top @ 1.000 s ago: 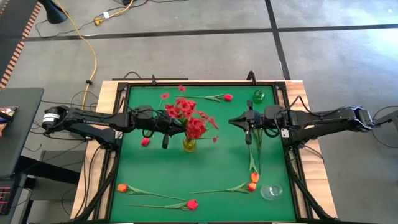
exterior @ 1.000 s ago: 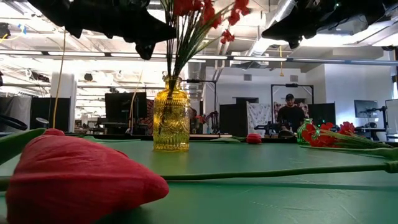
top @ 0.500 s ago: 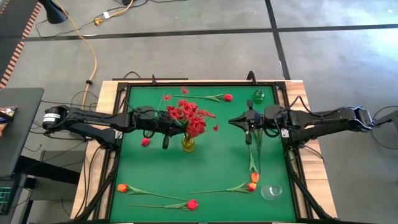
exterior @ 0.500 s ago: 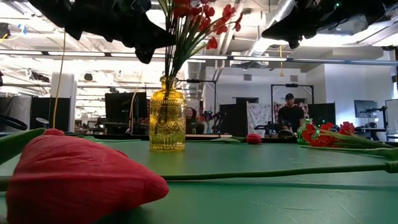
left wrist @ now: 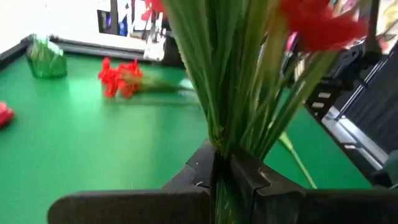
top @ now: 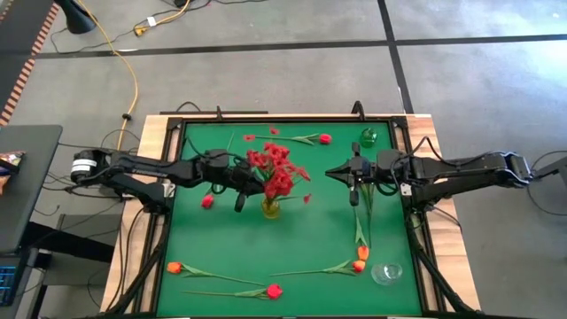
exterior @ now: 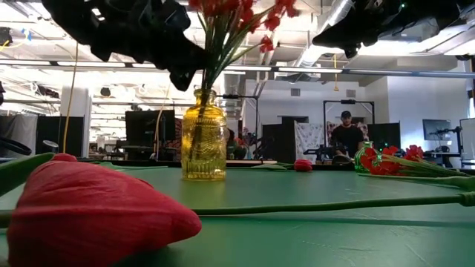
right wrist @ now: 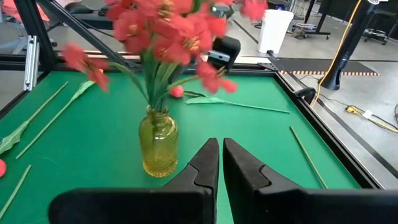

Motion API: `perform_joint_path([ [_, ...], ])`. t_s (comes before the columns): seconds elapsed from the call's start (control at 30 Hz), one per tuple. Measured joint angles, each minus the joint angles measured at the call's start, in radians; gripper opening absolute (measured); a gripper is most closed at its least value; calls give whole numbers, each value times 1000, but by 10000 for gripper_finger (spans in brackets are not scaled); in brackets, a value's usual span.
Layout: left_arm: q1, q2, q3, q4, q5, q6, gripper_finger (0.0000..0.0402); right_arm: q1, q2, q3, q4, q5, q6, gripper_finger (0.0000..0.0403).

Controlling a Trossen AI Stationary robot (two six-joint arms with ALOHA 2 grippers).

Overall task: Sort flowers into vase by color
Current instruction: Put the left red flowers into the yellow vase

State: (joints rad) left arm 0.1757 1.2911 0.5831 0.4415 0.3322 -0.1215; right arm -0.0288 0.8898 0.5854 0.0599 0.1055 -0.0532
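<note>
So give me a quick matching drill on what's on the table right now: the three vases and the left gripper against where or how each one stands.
Things:
1. yellow vase
2. green vase
3. clear vase
4. left gripper

Places or states:
a. in a corner on the right arm's side, near a red-pink bud
b. shut on the stems of the red sprigs
c. mid-table, with the red sprigs' stems in it
d. in a corner on the right arm's side, near the orange buds

Pairs: 1-c, 2-a, 3-d, 4-b. The right gripper waits shut and empty, facing the yellow vase.
</note>
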Motion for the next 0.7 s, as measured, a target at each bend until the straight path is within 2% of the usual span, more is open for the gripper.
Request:
perform_joint_path([
  [0.23, 3, 0, 0, -34, -6, 13, 33, 0, 0, 0, 0, 0, 0, 49],
  [0.7, 3, -2, 5, -65, 2, 23, 156, 0, 0, 0, 0, 0, 0, 49],
])
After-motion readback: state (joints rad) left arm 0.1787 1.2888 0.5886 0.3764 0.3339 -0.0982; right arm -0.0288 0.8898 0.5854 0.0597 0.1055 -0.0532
